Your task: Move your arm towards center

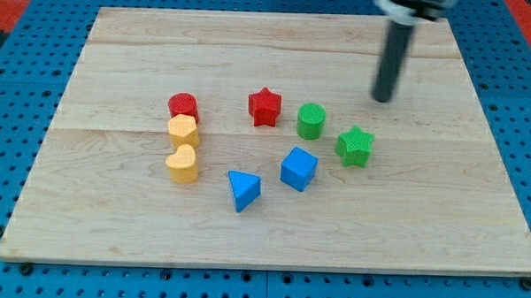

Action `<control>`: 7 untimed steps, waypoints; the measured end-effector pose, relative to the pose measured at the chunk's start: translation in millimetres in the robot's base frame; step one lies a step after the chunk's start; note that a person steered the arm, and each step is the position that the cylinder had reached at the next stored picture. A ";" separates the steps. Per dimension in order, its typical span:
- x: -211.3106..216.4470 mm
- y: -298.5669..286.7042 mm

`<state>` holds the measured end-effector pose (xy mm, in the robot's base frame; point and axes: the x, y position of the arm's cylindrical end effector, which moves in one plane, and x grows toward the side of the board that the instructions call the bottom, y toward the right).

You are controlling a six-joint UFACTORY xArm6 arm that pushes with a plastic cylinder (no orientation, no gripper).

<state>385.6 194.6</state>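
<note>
My tip (384, 99) is at the end of the dark rod, at the view's upper right of the wooden board (113, 214). It touches no block. The green star (355, 145) lies just below it, and the green cylinder (311, 120) is to its lower left. The red star (264, 106) sits near the board's middle. A blue cube (298, 168) and a blue triangle (243, 189) lie lower down. On the left, a red cylinder (184, 105) and two yellow blocks, the upper (183, 130) and the lower (183, 163), stand in a column.
The board rests on a blue perforated table (11, 87). The blocks form a rough ring around the board's middle.
</note>
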 end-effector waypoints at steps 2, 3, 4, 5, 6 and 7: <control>51.9 64.2; 51.9 64.7; 51.4 64.7; 36.2 68.6; 29.2 76.9; 28.4 75.5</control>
